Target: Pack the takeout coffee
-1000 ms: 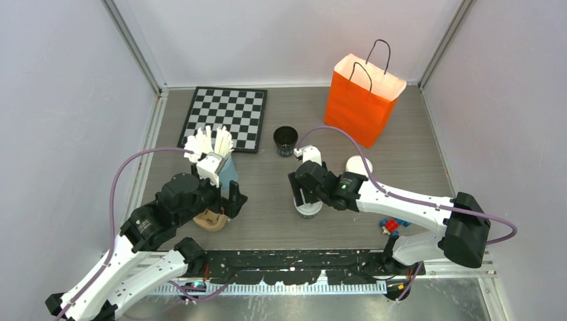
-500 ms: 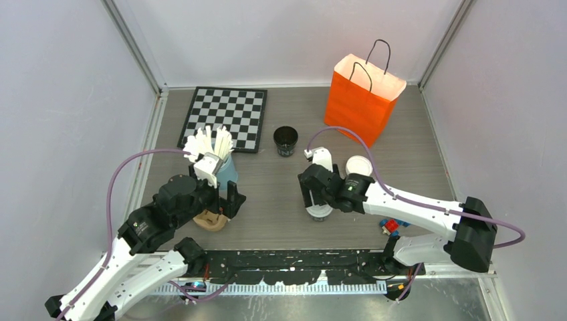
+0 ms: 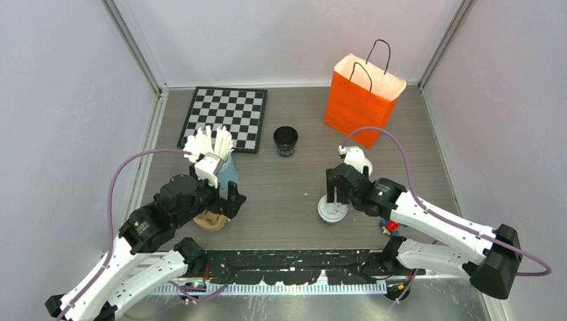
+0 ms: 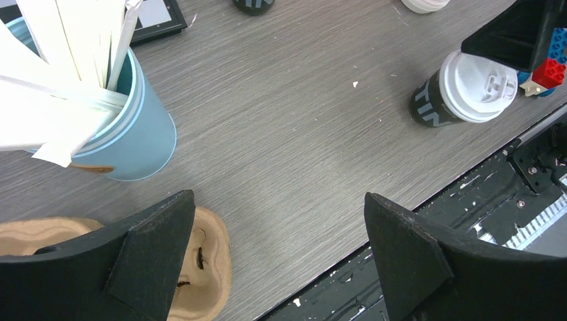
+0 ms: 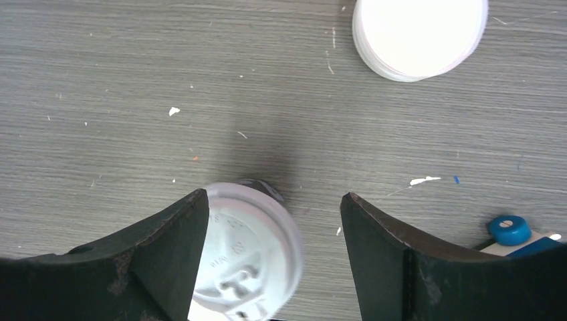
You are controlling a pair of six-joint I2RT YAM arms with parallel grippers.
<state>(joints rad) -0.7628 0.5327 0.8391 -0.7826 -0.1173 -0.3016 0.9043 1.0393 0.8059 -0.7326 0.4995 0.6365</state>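
From above, packing looked barely begun: the capped cup (image 3: 332, 211) stood on the worktop (image 3: 267, 200) under the right fingers (image 3: 332, 195), the orange bag (image 3: 361, 107) well beyond them, the uncapped cup (image 3: 285, 141) off to their left. Left wrist view: the left fingers (image 4: 154, 247) gaped wide, empty, capped cup far right. Right wrist view: fingers wide, cup between them, apparently ungripped; a loose lid (image 5: 419, 33) ahead

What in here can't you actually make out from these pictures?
Inside of the orange bag: top view, its own walls hide it.
Cardboard carrier: top view, the left arm covers most.
Print on the lidded cup: left wrist view, only a few letters face the camera.
Same cup's lid: right wrist view, blurred, cut by the bottom edge.
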